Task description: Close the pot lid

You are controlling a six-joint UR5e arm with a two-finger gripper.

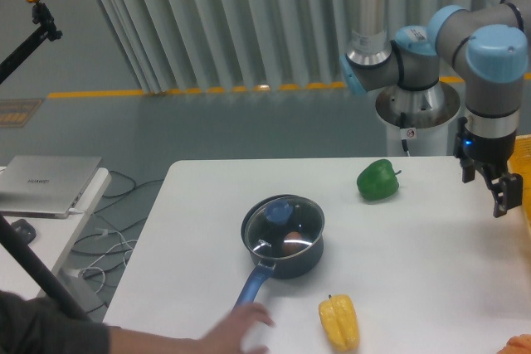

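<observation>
white desk stood in front of grey vertical slats, with a yellow-black floor stripe running behind it. pot sat near the middle of the desk, and its blue handle pointed toward the near-left edge. lid rested on top of the pot, glass, blue knob roughly centred, and looked seated on the rim. something reddish-brown was visible through the glass, but i could not tell what.

hand hung well to the right of the pot, above the desk's right edge and touching nothing. nothing was held. its fingers were spread wide open.

green pepper lay behind and to the right of the pot, apart from it. yellow pepper lay in front and to the right of the pot, near the front edge. a person's hand reached in from the bottom left of the pot, with fingers at the end of the handle. it was too blurred to tell whether it was touching.

laptop sat closed on a side table well to the left of the pot, with cables on the floor beside it.
</observation>
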